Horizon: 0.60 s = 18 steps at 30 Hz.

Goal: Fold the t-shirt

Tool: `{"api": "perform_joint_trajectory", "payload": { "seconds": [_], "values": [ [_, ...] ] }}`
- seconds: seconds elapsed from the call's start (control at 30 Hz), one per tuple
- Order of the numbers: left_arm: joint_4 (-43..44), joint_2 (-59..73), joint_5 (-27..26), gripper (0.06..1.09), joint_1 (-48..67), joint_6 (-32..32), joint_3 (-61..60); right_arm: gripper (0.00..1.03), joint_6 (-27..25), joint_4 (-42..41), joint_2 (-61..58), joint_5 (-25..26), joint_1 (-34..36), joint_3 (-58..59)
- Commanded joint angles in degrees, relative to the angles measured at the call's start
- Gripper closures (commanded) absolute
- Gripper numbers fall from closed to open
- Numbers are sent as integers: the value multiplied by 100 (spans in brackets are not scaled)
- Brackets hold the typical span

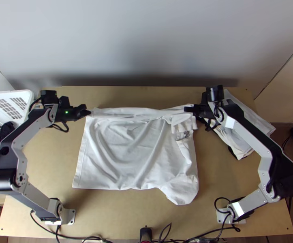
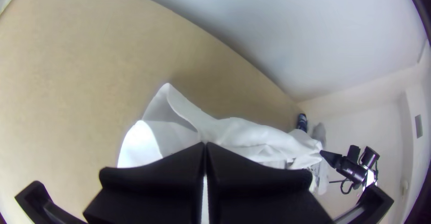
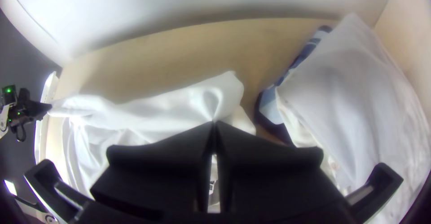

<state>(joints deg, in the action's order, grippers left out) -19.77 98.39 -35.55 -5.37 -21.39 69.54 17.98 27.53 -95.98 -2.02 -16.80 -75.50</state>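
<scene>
White t-shirt [image 1: 122, 162] wrinkled, top view; blue cloth [image 3: 307, 51], right wrist view.

No words, brands, numbers or signs can be read here. The nearest thing to print is a small pale label [image 3: 211, 187] on the white t-shirt [image 1: 134, 158] – it shows in the right wrist view, and the dark marks on it are too small to make out – so neither letters nor figures can be given from it.

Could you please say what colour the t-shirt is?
The t-shirt is white, clearest in the top view.
</scene>
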Motion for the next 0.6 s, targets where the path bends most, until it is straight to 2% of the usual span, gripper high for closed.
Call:
{"api": "perform_joint_trajectory", "payload": {
  "seconds": [0.0, 0.27, 0.47, 0.57],
  "values": [
    [-9, -180, -620, 105, -430, 82, -406, 100, 13, 68, 273, -79, 1, 282],
    [8, 84, -690, 105, -764, -41, -186, 100, 13, 24, 229, -79, -25, 361],
    [-9, -127, -1121, 105, -782, -41, -169, 100, -5, 60, 300, -105, -122, 379],
    [-124, -109, -1138, 105, -808, 3, -160, 100, 4, 262, 308, -141, -131, 423]
  ]
}}
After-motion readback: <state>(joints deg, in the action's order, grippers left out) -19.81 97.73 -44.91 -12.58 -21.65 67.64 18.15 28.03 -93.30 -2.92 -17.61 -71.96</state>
